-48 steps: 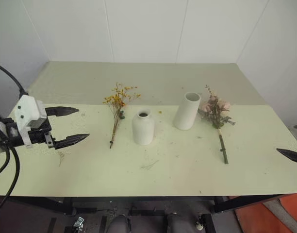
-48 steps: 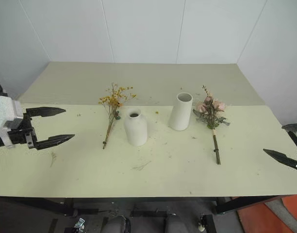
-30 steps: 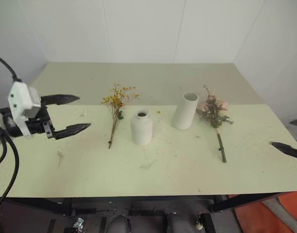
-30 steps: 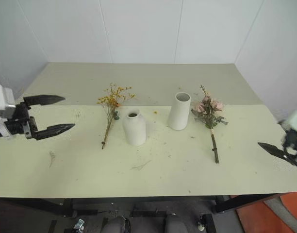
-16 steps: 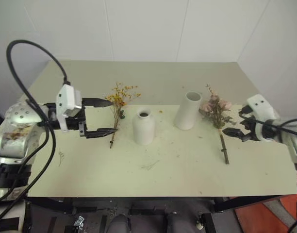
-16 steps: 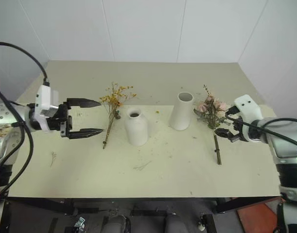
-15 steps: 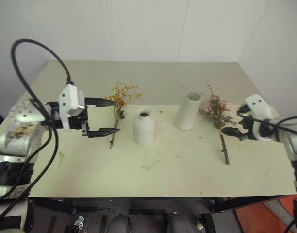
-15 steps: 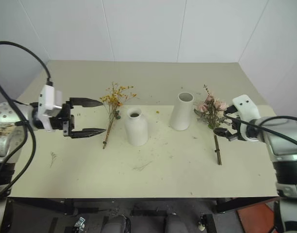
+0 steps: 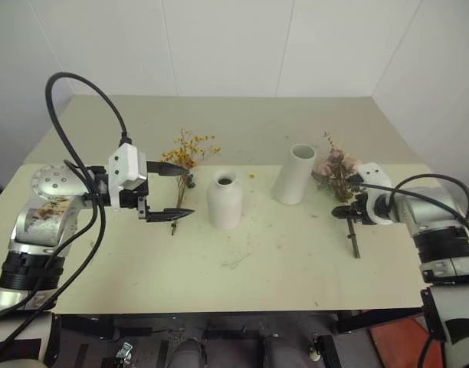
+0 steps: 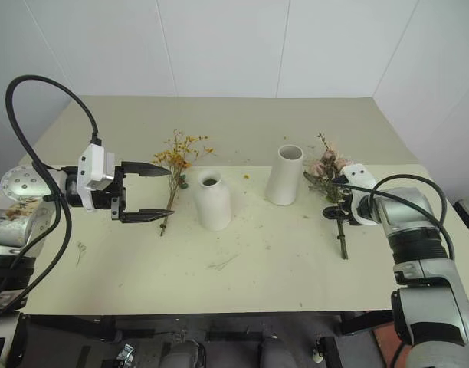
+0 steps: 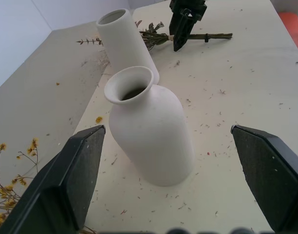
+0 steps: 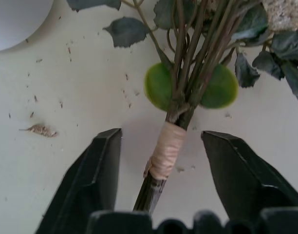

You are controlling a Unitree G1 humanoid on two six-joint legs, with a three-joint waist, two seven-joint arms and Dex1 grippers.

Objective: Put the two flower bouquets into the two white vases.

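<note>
1. rose bouquet: flat on table beside tall vase; flower heads cut off in the wrist view.
2. right gripper: fingers apart, straddling the taped stem (not touching).
3. left gripper: spread wide above yellow spray, beside round vase.

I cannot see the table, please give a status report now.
Left gripper open above yellow spray's stem. Right gripper open astride pink bouquet's taped stem, not gripping. Both vases empty.

Two matt white vases, the rounded bottle and the tall cylinder, look like unglazed ceramic on a smooth, crumb-flecked pale tabletop; tan paper-like tape binds the rose bunch; gripper fingers appear dull black plastic
</note>
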